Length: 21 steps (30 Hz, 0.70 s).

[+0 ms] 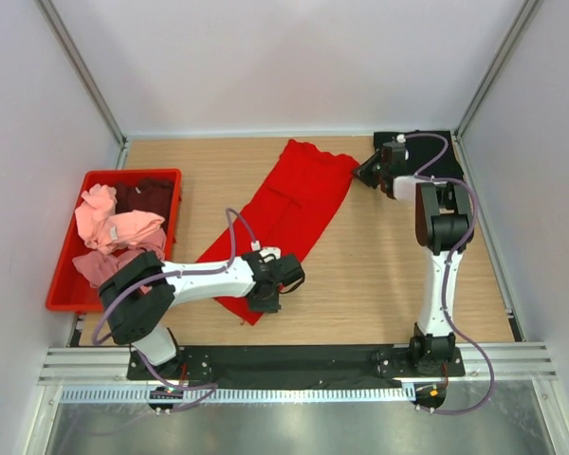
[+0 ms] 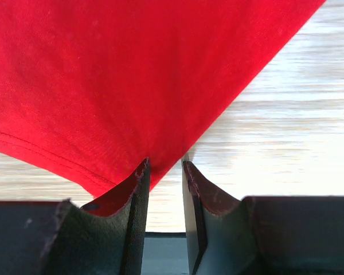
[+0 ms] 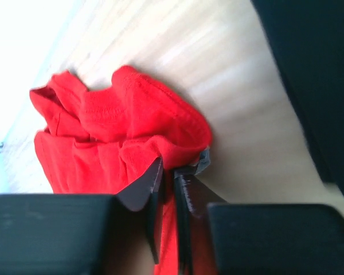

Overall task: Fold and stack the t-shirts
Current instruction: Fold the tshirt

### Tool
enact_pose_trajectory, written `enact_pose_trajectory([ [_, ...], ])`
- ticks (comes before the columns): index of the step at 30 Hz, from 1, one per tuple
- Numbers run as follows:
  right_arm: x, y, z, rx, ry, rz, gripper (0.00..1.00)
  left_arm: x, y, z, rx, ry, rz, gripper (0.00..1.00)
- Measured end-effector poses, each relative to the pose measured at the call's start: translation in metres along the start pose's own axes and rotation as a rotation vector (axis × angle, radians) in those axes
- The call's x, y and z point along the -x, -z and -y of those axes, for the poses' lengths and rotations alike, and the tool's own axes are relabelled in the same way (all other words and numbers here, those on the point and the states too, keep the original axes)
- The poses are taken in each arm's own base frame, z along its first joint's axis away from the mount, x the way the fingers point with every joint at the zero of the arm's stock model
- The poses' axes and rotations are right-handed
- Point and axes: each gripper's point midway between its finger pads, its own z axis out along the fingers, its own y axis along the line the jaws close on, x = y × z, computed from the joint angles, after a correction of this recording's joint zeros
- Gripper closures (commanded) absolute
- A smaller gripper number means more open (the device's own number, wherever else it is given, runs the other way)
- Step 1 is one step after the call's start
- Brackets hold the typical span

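A bright red t-shirt (image 1: 284,213) lies stretched diagonally on the wooden table, from far centre to near left. My left gripper (image 1: 268,296) is at its near corner. In the left wrist view the left gripper (image 2: 165,166) has its jaws a narrow gap apart, with bare table showing between them and the red t-shirt's (image 2: 132,74) corner at the tips. My right gripper (image 1: 365,172) is at the shirt's far right corner. In the right wrist view the right gripper (image 3: 168,167) is shut on a bunched fold of the red t-shirt (image 3: 114,132). A black t-shirt (image 1: 434,158) lies in the far right corner.
A red plastic crate (image 1: 171,204) stands at the left and holds light pink (image 1: 104,216), dusty rose (image 1: 95,267) and dark maroon (image 1: 147,194) shirts. White walls close in the table on three sides. The black shirt also shows in the right wrist view (image 3: 315,86).
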Motion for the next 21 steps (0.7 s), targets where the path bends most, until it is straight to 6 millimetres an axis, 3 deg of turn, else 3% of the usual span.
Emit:
enact_pose_trajectory([
  [4, 0.012, -0.022, -0.010, 0.019, 0.035, 0.000, 0.86, 0.004, 0.000, 0.014, -0.029, 0.025, 0.006, 0.67],
  [8, 0.027, -0.043, -0.019, 0.017, 0.093, 0.001, 0.84, 0.015, 0.001, 0.045, -0.103, 0.077, 0.011, 0.62],
  [10, 0.035, -0.053, -0.022, 0.017, 0.119, -0.001, 0.77, 0.020, 0.004, 0.065, -0.150, 0.092, 0.003, 0.60],
  [11, 0.041, -0.059, -0.025, 0.019, 0.144, 0.003, 0.69, 0.023, 0.007, 0.076, -0.175, 0.095, 0.000, 0.59],
  [12, 0.043, -0.060, -0.026, 0.020, 0.151, 0.004, 0.69, 0.026, 0.010, 0.087, -0.204, 0.096, -0.001, 0.58],
  [13, 0.045, -0.062, -0.027, 0.023, 0.162, -0.003, 0.61, 0.029, 0.016, 0.096, -0.232, 0.095, -0.003, 0.57],
  [18, 0.046, -0.054, -0.031, 0.016, 0.190, -0.039, 0.43, 0.040, 0.043, 0.120, -0.334, 0.077, 0.000, 0.55],
  [21, 0.033, -0.028, -0.024, -0.047, 0.172, -0.107, 0.41, 0.047, 0.056, 0.112, -0.342, 0.047, 0.015, 0.55],
])
